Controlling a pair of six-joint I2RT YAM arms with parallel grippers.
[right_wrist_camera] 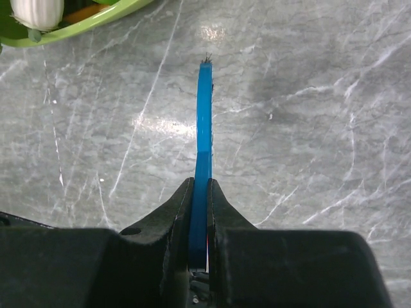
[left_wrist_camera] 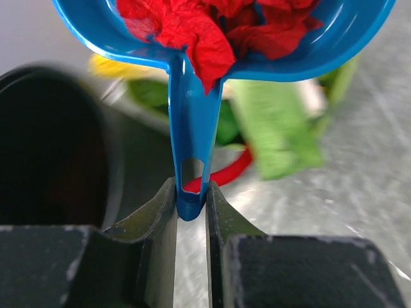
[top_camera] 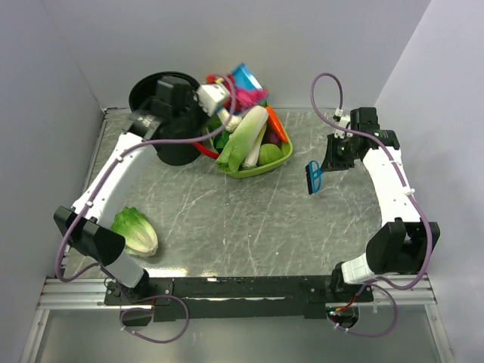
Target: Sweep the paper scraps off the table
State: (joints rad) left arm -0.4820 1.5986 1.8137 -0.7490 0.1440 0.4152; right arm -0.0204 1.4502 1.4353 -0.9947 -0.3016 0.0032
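**Top view.** The left gripper [top_camera: 225, 89] is at upper centre, pinching the handle of a blue dustpan [top_camera: 248, 78]. The scraps [top_camera: 254, 94] I can make out sit in that pan as a red-pink heap. None show on the table [top_camera: 242, 219]. The pan hangs above the far edge of the green basket [top_camera: 257, 171], just right of the black bin [top_camera: 141, 89]. At right, the right gripper [top_camera: 327, 161] holds a blue brush [top_camera: 314, 178] above the table, well apart from the pan. A lettuce [top_camera: 136, 231] lies at lower left.

**Left wrist view.** The jaws are pressed onto the thin pan handle at bottom centre. The pan fills the top of the frame and is loaded with crumpled red paper. One wad droops over the lip onto the handle. The bin mouth is a dark blur at left.

**Right wrist view.** The jaws are clamped on the brush, seen edge-on at centre. Bare table lies below it and the basket rim is in the upper left corner.

**The step.** This looks like the dump. To do it well, carry the pan left until its bowl is fully over the bin mouth before tipping. If it tips where it hangs now, paper would fall into the basket. Move it level and slowly, since the overhanging wad could slip off. Then roll the wrist so the open edge points down into the bin. The right arm can wait where it is.
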